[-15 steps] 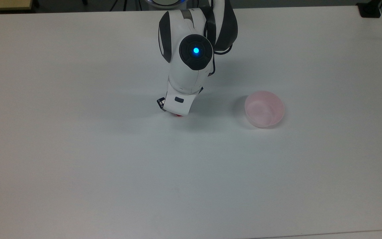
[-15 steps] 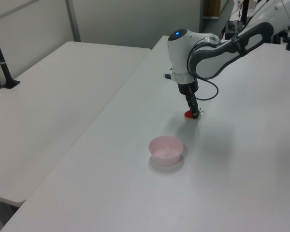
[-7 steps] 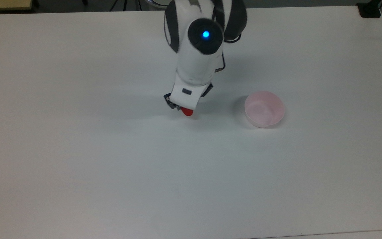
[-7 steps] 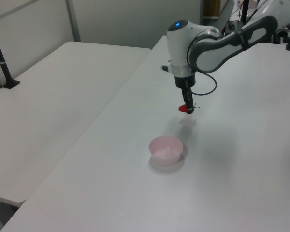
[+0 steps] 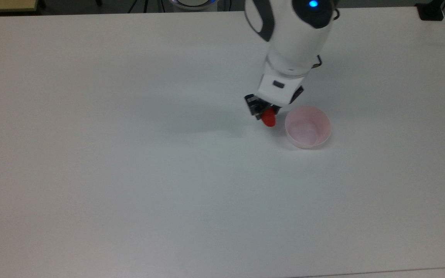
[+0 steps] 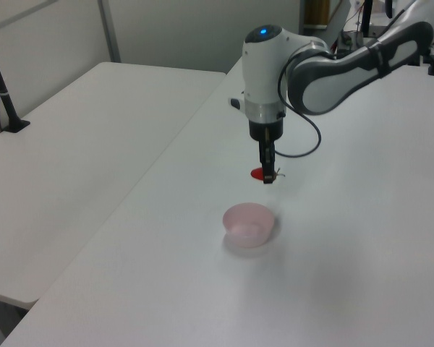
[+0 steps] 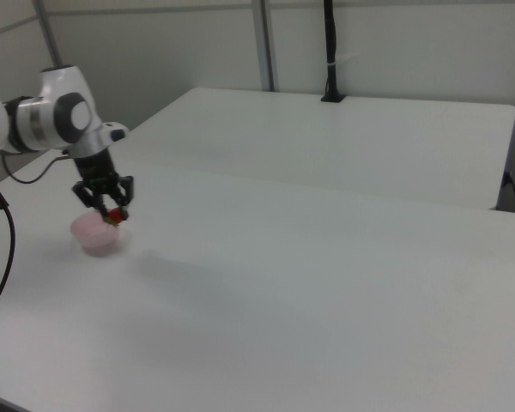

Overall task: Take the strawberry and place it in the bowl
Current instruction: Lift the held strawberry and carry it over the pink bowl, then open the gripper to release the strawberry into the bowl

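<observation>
My gripper [image 5: 265, 112] is shut on the strawberry [image 5: 269, 117], a small glossy red fruit held in the air above the white table. In the top view it hangs just to the left of the pale pink bowl [image 5: 308, 127], close to its rim. The left view has the strawberry [image 6: 257, 174] in the gripper [image 6: 267, 176] a short way above and behind the bowl [image 6: 249, 224]. In the right view the gripper [image 7: 112, 210] shows with the strawberry [image 7: 114, 215] at the far right rim of the bowl [image 7: 95, 236]. The bowl has nothing in it.
The white table [image 5: 129, 173] spreads wide around the bowl. A second white table [image 6: 79, 137] stands beside it across a narrow gap. A black post [image 7: 330, 51] rises at the far table's back edge, and a black clamp [image 5: 430, 11] sits at the top view's upper right corner.
The gripper lifted the strawberry off the table and carried it to the top view's right, from mid-table to the bowl's left rim. The bowl has not moved.
</observation>
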